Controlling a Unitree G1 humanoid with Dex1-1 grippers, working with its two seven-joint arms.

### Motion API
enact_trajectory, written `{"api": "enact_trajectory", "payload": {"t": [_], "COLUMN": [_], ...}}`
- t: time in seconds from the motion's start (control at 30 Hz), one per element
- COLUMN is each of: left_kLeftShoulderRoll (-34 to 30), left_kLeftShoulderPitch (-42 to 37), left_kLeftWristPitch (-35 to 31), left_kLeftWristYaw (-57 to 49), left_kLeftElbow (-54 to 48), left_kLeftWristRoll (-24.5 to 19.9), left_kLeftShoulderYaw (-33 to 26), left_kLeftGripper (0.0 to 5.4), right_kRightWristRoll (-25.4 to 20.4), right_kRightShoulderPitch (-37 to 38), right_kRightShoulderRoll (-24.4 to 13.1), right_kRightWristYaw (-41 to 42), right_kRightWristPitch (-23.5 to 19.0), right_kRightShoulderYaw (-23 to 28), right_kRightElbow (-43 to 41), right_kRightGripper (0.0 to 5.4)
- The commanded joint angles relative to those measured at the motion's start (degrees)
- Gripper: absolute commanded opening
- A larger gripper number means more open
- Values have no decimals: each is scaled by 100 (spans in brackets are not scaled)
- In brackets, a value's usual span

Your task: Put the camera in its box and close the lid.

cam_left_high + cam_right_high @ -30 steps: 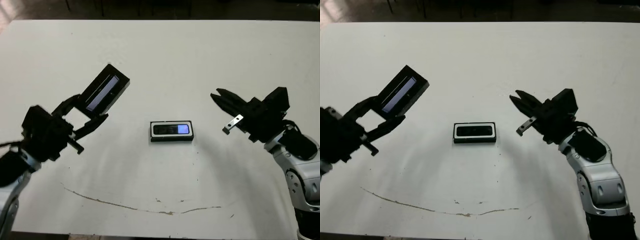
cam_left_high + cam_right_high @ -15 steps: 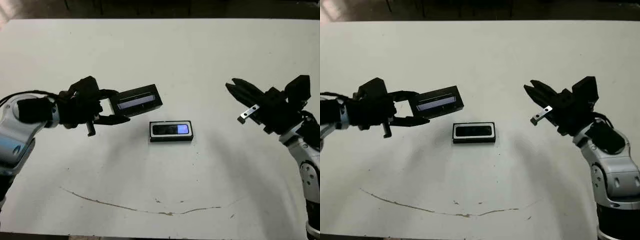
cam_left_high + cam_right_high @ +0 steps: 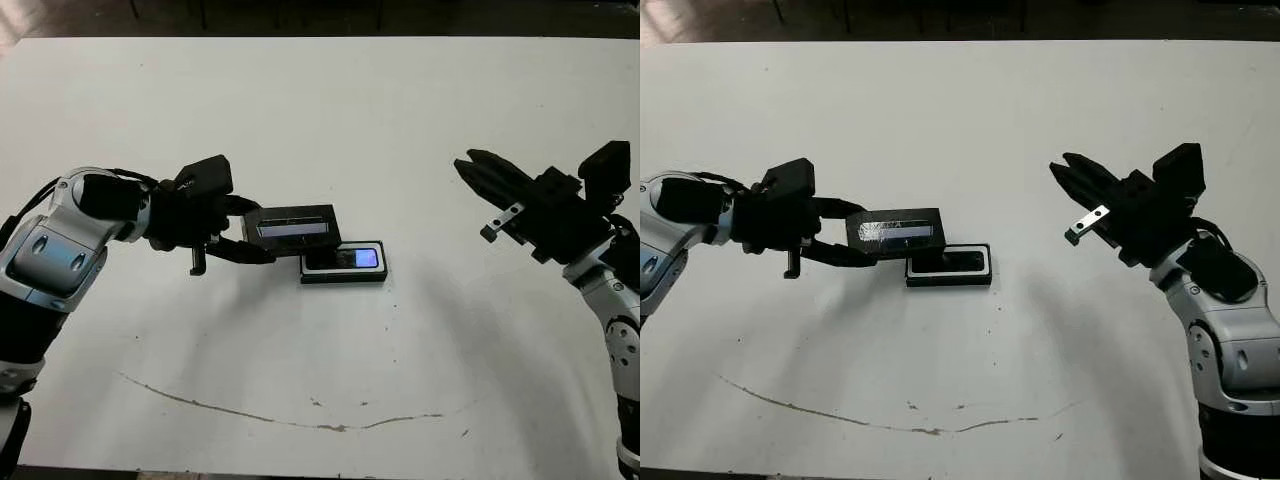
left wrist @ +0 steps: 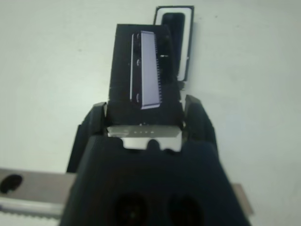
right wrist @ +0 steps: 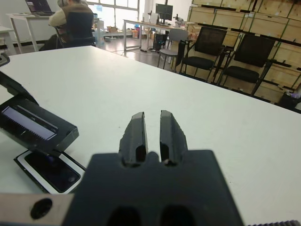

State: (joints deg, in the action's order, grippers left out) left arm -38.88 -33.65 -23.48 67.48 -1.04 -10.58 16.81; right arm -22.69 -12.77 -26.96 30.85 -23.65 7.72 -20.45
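The camera (image 3: 345,258) lies inside the box (image 3: 343,278) at the table's middle, its glossy black face showing a blue reflection toward the right in the left eye view. My left gripper (image 3: 262,232) is shut on the lid (image 3: 293,224), a flat black cover with a silvery strip. It holds the lid nearly level, just above and overlapping the box's left end. In the left wrist view the lid (image 4: 143,80) sits between the fingers, with the box (image 4: 190,47) beyond it. My right gripper (image 3: 465,165) hovers well to the right of the box, shut and holding nothing. The right wrist view shows its fingers (image 5: 138,134) close together.
A thin brown smear (image 3: 300,415) runs across the table near its front edge. Beyond the table's far side, the right wrist view shows a seated person (image 5: 70,23) at a desk and several office chairs (image 5: 244,59).
My left arm has carried the lid to the right and down, turning it level, until it overlaps the box's left end. The right gripper has drawn back to the right.
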Motion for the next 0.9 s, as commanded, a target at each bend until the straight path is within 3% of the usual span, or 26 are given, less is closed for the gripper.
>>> {"api": "enact_trajectory", "payload": {"t": [0.03,0.4,0.7,0.9], "left_kLeftShoulderRoll": [122,648,940,1053], "left_kLeftShoulderPitch": [0,-378,-823,-939], "left_kLeftWristPitch": [34,636,1383,1462], "left_kLeftWristYaw": [248,882,1131,1211], "left_kLeftElbow": [364,1863,2771,2762], "left_kLeftWristRoll": [-66,14,534,771], "left_kLeftShoulderYaw": [100,225,543,698], "left_kLeftGripper": [143,143,143,143], "right_kRightWristRoll": [16,-37,-26,-48], "right_kRightShoulderPitch": [95,151,159,179], "right_kRightShoulderRoll": [-67,-72,-81,-78], "right_kRightWristYaw": [-23,-121,-72,-75], "right_kRightWristPitch": [-137,-412,-397,-410], "right_kRightShoulderYaw": [-27,-6,-24,7], "right_kRightElbow": [-16,-206,-188,-192], "right_kRightGripper": [0,0,0,0]}}
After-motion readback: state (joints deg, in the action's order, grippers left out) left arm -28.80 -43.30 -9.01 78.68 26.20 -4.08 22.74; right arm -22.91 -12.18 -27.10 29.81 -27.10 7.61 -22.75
